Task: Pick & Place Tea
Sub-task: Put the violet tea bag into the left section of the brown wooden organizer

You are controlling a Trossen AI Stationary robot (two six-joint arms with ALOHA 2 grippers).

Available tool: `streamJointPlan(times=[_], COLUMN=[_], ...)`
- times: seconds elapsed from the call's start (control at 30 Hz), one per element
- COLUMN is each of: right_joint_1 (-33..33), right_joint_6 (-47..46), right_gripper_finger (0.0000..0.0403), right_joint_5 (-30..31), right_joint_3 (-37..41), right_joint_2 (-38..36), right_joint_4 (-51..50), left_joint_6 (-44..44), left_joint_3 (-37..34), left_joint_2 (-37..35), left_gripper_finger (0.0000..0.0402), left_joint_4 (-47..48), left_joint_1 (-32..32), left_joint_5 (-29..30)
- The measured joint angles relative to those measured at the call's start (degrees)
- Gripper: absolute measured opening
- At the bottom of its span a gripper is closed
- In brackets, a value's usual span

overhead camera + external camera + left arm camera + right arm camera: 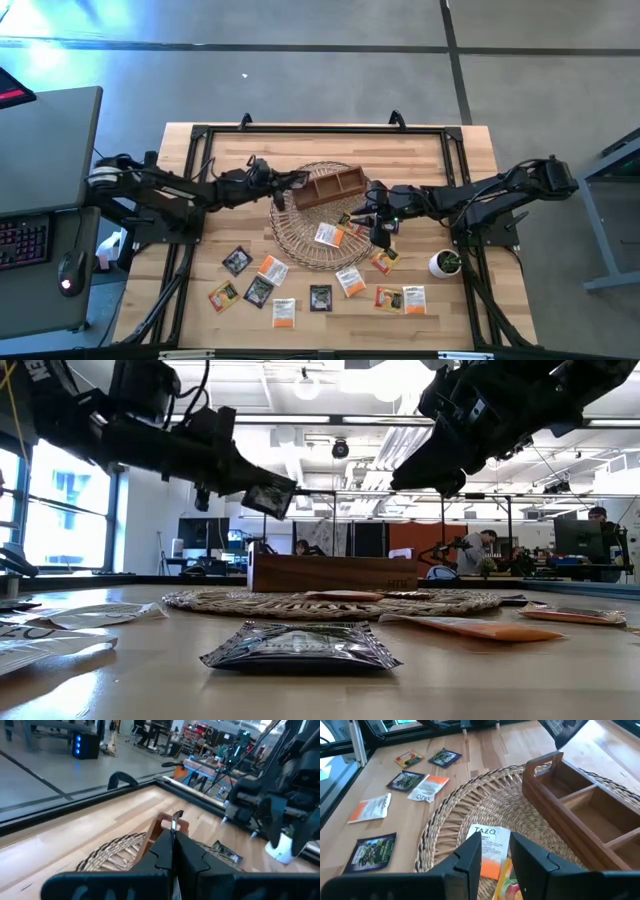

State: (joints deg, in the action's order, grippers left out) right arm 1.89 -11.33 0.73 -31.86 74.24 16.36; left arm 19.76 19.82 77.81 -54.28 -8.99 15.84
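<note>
High view: wooden desk [200, 150] with a round wicker mat [300, 240] and a brown wooden compartment tray [328, 187] on its far side. Left gripper [283, 187] hangs over the tray's left end, jaws pressed together on a dark tea sachet [267, 498], held edge-up in the air; its print is too blurred to read. Right gripper [495, 851] hovers above the mat, jaws spread with nothing between them. Right wrist view: directly under it a white-and-orange sachet [487, 851] reading "TAZO" lies on the mat, a yellow-orange one [506, 882] overlapping beside it. More sachets lie flat on the bare desk in front of the mat: black [372, 851], white-orange [371, 808], another white-orange with "TAZO" print [427, 788], dark [405, 779], green-dark [444, 756], yellow-orange [408, 758]. Tray compartments visible look bare. Low view: a dark foil sachet [300, 647] lies nearest the camera, lettering unreadable. Small white pot with a plant [446, 263] by the right arm.
</note>
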Motion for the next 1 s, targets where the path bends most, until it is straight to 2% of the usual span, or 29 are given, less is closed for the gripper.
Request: streamJointPlan(times=[0.33,0.43,0.57,1.0], right_joint_1=[0.0,0.0,0.0,0.0], right_joint_6=[-0.1,-0.1,-0.1,-0.1], right_gripper_finger=[0.0099,0.0099,0.0099,0.0099], right_joint_5=[0.0,0.0,-0.1,-0.1], right_joint_3=[0.0,0.0,0.0,0.0], right_joint_2=[0.0,0.0,0.0,0.0], right_joint_4=[1.0,0.9,0.6,0.6], left_joint_6=[0.0,0.2,1.6,1.5], left_joint_3=[6.9,8.1,8.4,8.4], left_joint_2=[11.0,13.8,14.7,14.7], left_gripper_finger=[0.0000,0.0000,0.0000,0.0006], left_joint_4=[0.4,0.5,2.1,5.2], left_joint_1=[0.0,0.0,0.0,0.0], left_joint_5=[0.2,2.0,5.7,6.9])
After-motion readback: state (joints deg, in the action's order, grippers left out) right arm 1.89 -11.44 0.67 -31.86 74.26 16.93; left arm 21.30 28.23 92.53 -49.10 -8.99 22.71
